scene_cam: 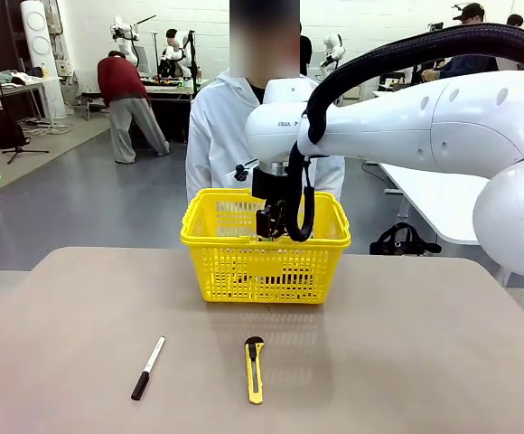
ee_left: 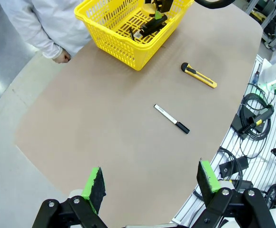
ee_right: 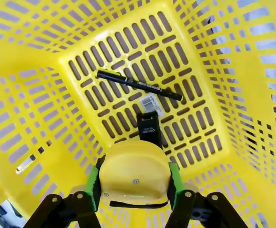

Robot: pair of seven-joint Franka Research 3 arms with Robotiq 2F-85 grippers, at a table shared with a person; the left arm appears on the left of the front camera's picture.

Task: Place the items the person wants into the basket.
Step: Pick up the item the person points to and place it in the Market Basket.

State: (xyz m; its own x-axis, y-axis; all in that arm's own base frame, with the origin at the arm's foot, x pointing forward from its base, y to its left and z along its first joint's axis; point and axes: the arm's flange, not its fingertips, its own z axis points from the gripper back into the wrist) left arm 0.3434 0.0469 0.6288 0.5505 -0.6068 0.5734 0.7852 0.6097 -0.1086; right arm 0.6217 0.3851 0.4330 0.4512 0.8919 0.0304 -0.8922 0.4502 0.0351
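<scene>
Right claw (ee_right: 134, 183) clamped on tape measure (ee_right: 134, 171) inside basket (ee_right: 233, 95), above pen (ee_right: 138, 85); left claw (ee_left: 150, 183) spread apart over surface (ee_left: 95, 128)

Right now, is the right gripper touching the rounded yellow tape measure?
Touching. The right wrist view shows the right gripper with both green pads pressed against the sides of the rounded yellow tape measure, inside the yellow plastic basket.

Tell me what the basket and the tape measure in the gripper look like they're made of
The basket looks like glossy moulded yellow plastic: one-piece slotted lattice walls and floor. The tape measure, held in the right gripper, seems smooth hard yellow plastic with a small centre screw.
</scene>
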